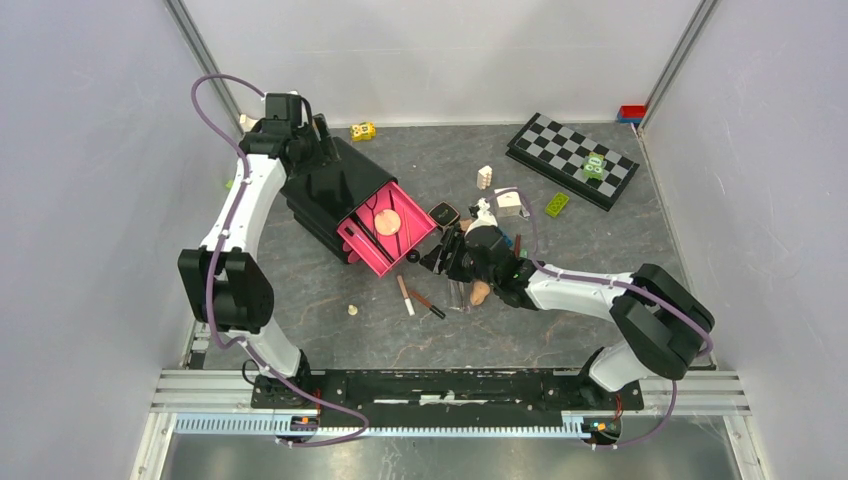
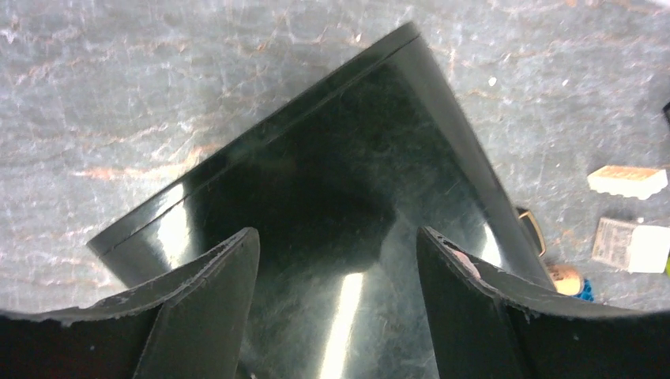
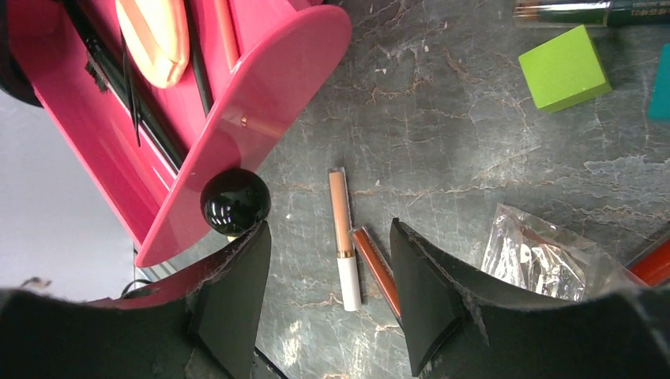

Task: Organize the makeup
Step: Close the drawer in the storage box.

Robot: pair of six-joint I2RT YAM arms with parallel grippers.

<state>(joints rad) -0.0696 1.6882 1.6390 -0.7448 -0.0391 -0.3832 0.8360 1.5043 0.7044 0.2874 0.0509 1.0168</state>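
The left gripper (image 2: 336,237) is reaching over the black box (image 2: 316,181) at the far left of the worktop (image 1: 330,335). Its fingers are spread wide above the glossy top; I cannot tell whether they are touching it. The pink drawer (image 3: 261,103) is sticking out of the box towards the middle, holding a peach puff (image 3: 154,39) and thin black brushes (image 3: 134,110).

The right gripper (image 3: 330,229) is hanging low just in front of the drawer, fingers spread and pinching nothing. Its left finger (image 3: 237,300) is sitting right beside the drawer's black knob (image 3: 235,201). On the worktop between the fingers a peach tube (image 3: 342,237) and a brown pencil (image 3: 375,268) are lying side by side.

A clear wrapper (image 3: 545,253) is lying by the right finger, and a green block (image 3: 565,67) farther off. A black compact (image 1: 443,213) is sitting near the drawer's far corner. A chessboard (image 1: 572,160) is lying at the far right.
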